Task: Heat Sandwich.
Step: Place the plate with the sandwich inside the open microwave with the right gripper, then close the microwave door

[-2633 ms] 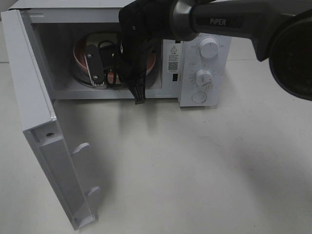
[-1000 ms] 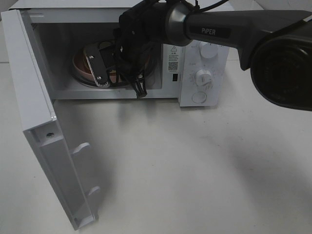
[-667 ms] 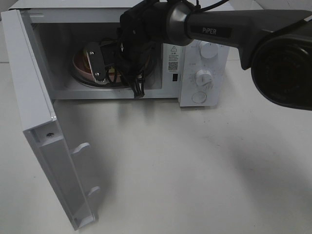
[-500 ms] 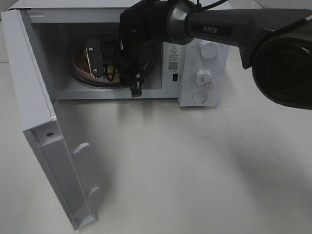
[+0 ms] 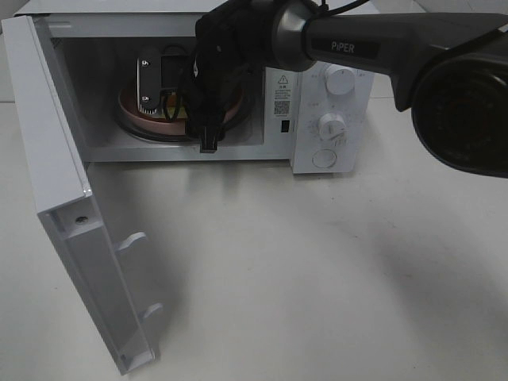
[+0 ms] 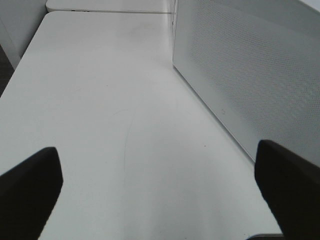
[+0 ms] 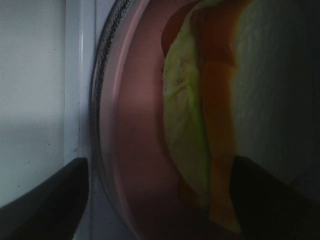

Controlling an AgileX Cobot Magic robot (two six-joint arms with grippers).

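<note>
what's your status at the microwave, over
Left gripper open, over the table. Right gripper open inside the microwave, holding nothing. Sandwich on the pink plate inside. Door wide open.

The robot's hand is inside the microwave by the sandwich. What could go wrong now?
1. The open right gripper hangs close over the white-bread sandwich with yellow-green filling on the round pink plate. When it pulls out, a finger might snag the bread or drag the plate.
2. The black robot arm fills the doorway of the white microwave, so it might bump the frame.
</note>
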